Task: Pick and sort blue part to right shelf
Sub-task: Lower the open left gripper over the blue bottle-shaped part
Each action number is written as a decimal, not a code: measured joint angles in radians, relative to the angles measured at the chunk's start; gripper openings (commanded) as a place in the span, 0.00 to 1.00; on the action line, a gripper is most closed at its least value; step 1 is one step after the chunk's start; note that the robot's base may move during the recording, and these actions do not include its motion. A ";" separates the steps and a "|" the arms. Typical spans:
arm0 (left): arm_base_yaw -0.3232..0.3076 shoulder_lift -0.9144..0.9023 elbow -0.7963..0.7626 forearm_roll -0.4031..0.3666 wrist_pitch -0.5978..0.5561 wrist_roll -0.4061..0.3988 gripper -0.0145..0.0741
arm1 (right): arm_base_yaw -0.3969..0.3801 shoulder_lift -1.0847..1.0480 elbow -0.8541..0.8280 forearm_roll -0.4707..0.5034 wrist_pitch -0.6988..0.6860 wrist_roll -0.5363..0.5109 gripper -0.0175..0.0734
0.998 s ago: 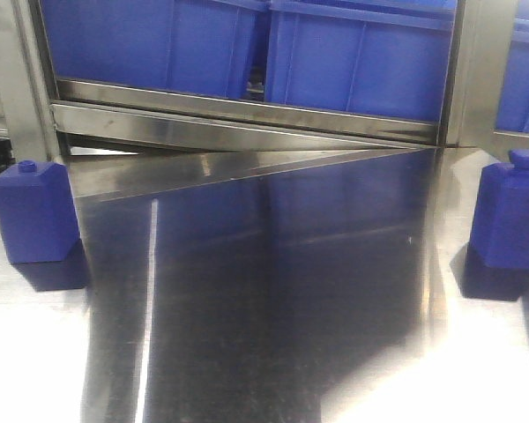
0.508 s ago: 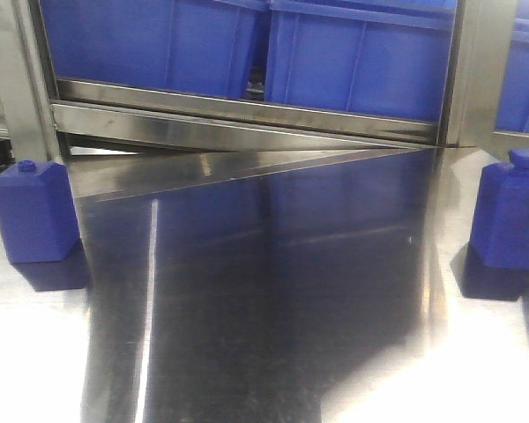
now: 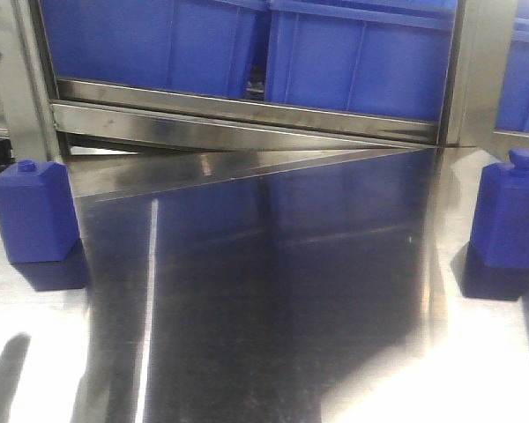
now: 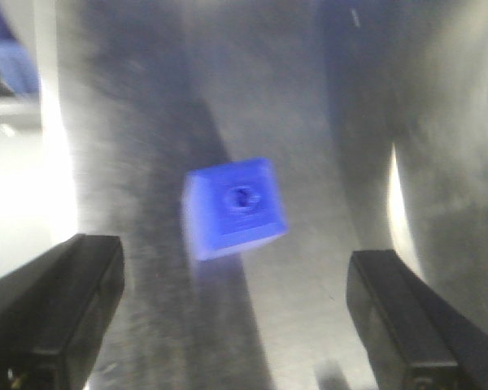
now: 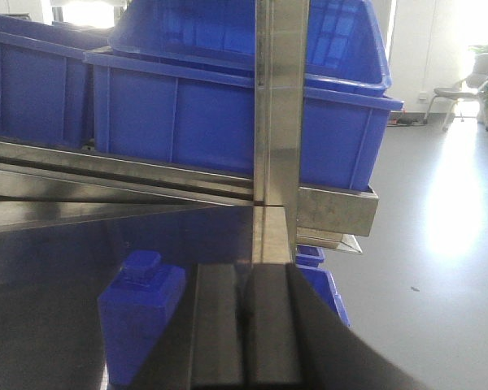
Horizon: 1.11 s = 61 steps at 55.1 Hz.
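Blue part point(image 3: 33, 211) stood upright at 9 o'clock on steel table point(image 3: 273, 300), below left end of shelf. It was blurred in left wrist view. Left gripper point(image 4: 232, 284) was spread wide, not touching it. Second blue part point(image 3: 511, 220) at 3 o'clock was cut off by frame edge. Right gripper point(image 5: 244, 280) was pressed together, empty.

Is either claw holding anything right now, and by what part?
Nothing is held. The left gripper hangs open over a blue part; the right gripper is shut, empty.

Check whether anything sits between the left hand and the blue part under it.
Nothing visible does. In the blurred left wrist view, the blue part stands alone on the table, framed by the two fingers of the open left hand, with no other object between them.
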<state>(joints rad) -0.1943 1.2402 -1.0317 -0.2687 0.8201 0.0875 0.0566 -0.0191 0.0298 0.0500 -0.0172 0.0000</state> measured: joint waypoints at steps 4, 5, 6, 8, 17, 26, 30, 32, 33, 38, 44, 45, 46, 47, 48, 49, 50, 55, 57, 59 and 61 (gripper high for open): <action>-0.018 0.071 -0.068 0.005 0.054 -0.014 0.85 | 0.000 0.000 0.000 0.000 0.000 0.000 0.26; -0.021 0.085 -0.081 0.009 0.065 -0.021 0.85 | 0.000 0.000 0.000 0.000 0.000 0.000 0.26; -0.023 0.106 -0.101 0.016 0.076 -0.034 0.85 | 0.000 0.000 0.000 0.000 0.000 0.000 0.26; -0.027 0.140 -0.135 0.033 0.109 -0.062 0.85 | 0.000 0.000 0.000 0.000 0.000 0.000 0.26; -0.030 0.272 -0.269 0.140 0.221 -0.203 0.85 | 0.000 0.000 0.000 0.000 0.000 0.000 0.26; -0.030 0.361 -0.334 0.155 0.251 -0.247 0.85 | 0.000 0.000 0.000 0.000 0.000 0.000 0.26; -0.030 0.386 -0.335 0.141 0.253 -0.252 0.85 | 0.000 0.000 0.000 0.000 0.000 0.000 0.26; -0.030 0.399 -0.335 0.137 0.258 -0.253 0.85 | 0.000 0.000 0.000 0.000 0.000 0.000 0.26; -0.030 0.407 -0.335 0.136 0.259 -0.253 0.85 | 0.000 0.000 0.000 0.000 0.000 0.000 0.26; -0.035 0.439 -0.335 0.134 0.274 -0.254 0.85 | 0.000 0.000 0.000 0.000 0.000 0.000 0.26; -0.048 0.475 -0.335 0.134 0.278 -0.254 0.85 | 0.000 0.000 0.000 0.000 0.000 0.000 0.26; -0.049 0.480 -0.335 0.136 0.278 -0.254 0.85 | 0.000 0.000 0.000 0.000 0.000 0.000 0.26; -0.051 0.487 -0.335 0.136 0.278 -0.254 0.85 | 0.000 0.000 0.000 0.000 0.000 0.000 0.26; -0.054 0.492 -0.335 0.136 0.278 -0.254 0.85 | 0.000 0.000 0.000 0.000 0.000 0.000 0.26; -0.059 0.499 -0.335 0.136 0.278 -0.254 0.85 | 0.000 0.000 0.000 0.000 0.000 0.000 0.26; -0.061 0.504 -0.335 0.136 0.278 -0.254 0.85 | 0.000 0.000 0.000 0.000 0.000 0.000 0.26; -0.064 0.509 -0.335 0.136 0.278 -0.254 0.85 | 0.000 0.000 0.000 0.000 0.000 0.000 0.26; -0.076 0.538 -0.335 0.141 0.278 -0.254 0.85 | 0.000 0.000 0.000 0.000 0.000 0.000 0.26; -0.080 0.548 -0.335 0.142 0.278 -0.254 0.85 | 0.000 0.000 0.000 0.000 0.000 0.000 0.26; -0.083 0.554 -0.336 0.142 0.278 -0.254 0.85 | 0.000 0.000 0.000 0.000 0.000 0.000 0.26; -0.082 0.563 -0.337 0.142 0.278 -0.254 0.85 | 0.000 0.000 0.000 0.000 0.000 0.000 0.26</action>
<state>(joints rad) -0.2767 1.8030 -1.3691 -0.1270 1.0984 -0.1666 0.0566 -0.0191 0.0298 0.0500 -0.0172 0.0000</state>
